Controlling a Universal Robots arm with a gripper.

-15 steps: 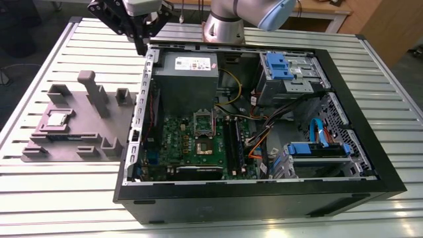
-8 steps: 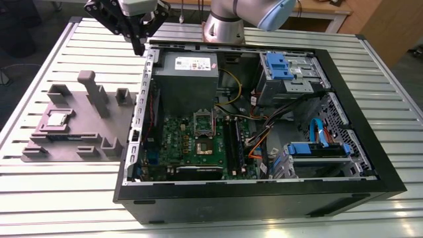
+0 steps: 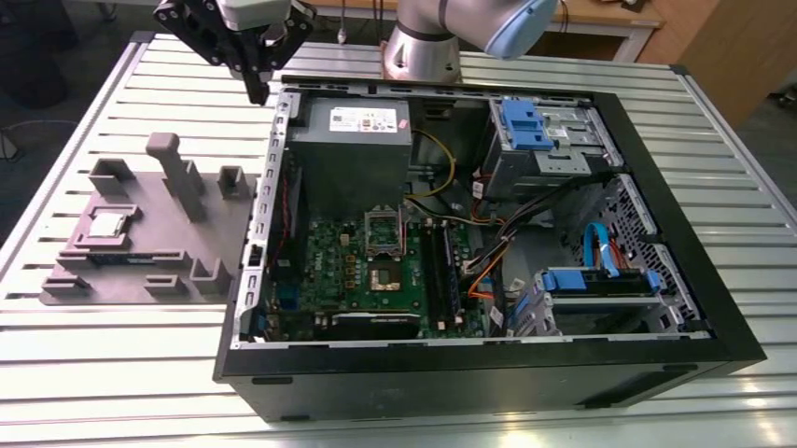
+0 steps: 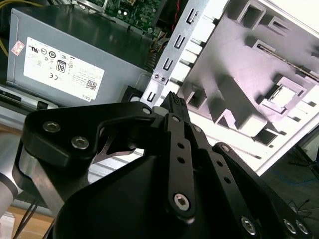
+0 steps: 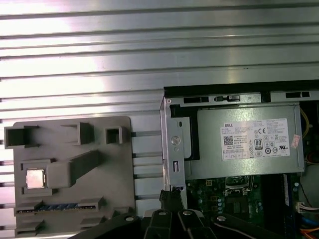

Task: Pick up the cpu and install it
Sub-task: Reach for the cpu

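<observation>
The cpu [image 3: 108, 224] is a small silver square lying in a recess of the grey holder plate [image 3: 137, 280], at the exterior view's left of the open computer case [image 3: 697, 308]. Both wrist views show the cpu [image 4: 282, 96] [image 5: 34, 178] in that recess. My gripper [image 3: 258, 91] hangs high over the case's back corner by the grey power supply [image 3: 351, 131], far from the cpu. Its black fingers [image 4: 174, 107] stand together, shut on nothing; the gripper [image 5: 171, 195] tip points at the case wall. The motherboard socket [image 3: 384, 273] lies bare, its metal frame [image 3: 383, 227] swung up.
The holder plate carries tall grey posts [image 3: 168, 163] and blocks around the cpu. Inside the case are cables, memory sticks [image 3: 439, 266] and blue drive bays [image 3: 536, 126]. The arm's base [image 3: 421, 51] stands behind the case on a ribbed metal table [image 3: 125, 373].
</observation>
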